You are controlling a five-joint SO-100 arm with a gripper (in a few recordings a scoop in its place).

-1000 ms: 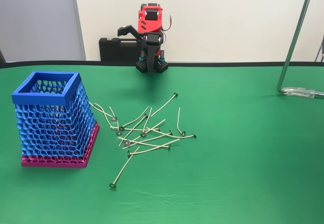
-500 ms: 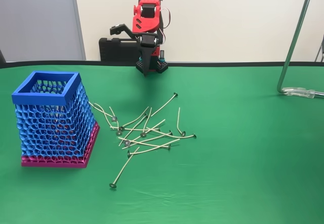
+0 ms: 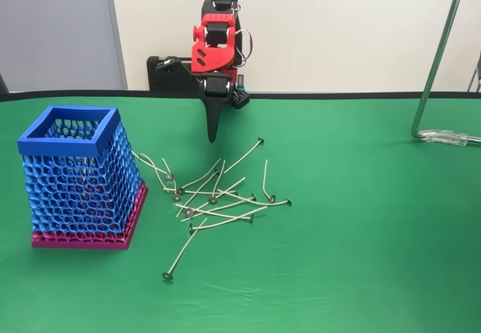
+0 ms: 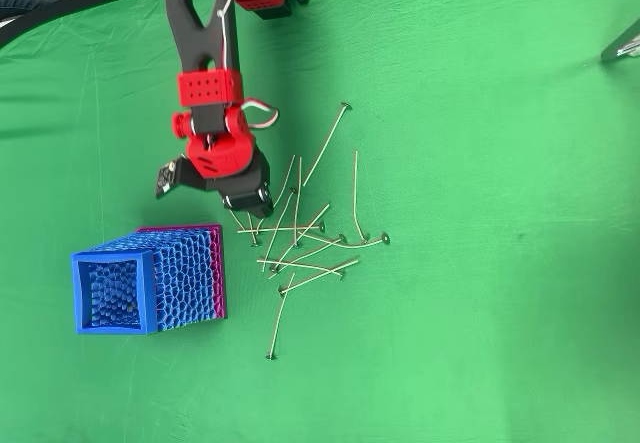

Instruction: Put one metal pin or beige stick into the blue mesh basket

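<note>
Nearest the camera in the fixed view, one stick (image 3: 180, 256) is lying apart from the rest on the green bench (image 3: 361, 258), its round foot toward the front. Just behind it the pile of sticks (image 3: 218, 190) is sprawling in a loose, crossing tangle (each a pale stem with a small dark disc at one end). To the left in that view the blue mesh basket (image 3: 75, 175) is standing upright on its magenta base, close beside the pile but not touching it; in the overhead view the basket (image 4: 150, 278) is sitting at the lower left of the sticks (image 4: 305, 233). Farther back the red and black arm (image 3: 216, 40) is leaning forward, its fingers (image 3: 212, 126) pointing down above the far edge of the pile, holding nothing. One black finger is jutting out to the side (image 4: 168, 178), so the fingers are spread wide. A metal stand (image 3: 440, 62) is rising at the far right.
</note>
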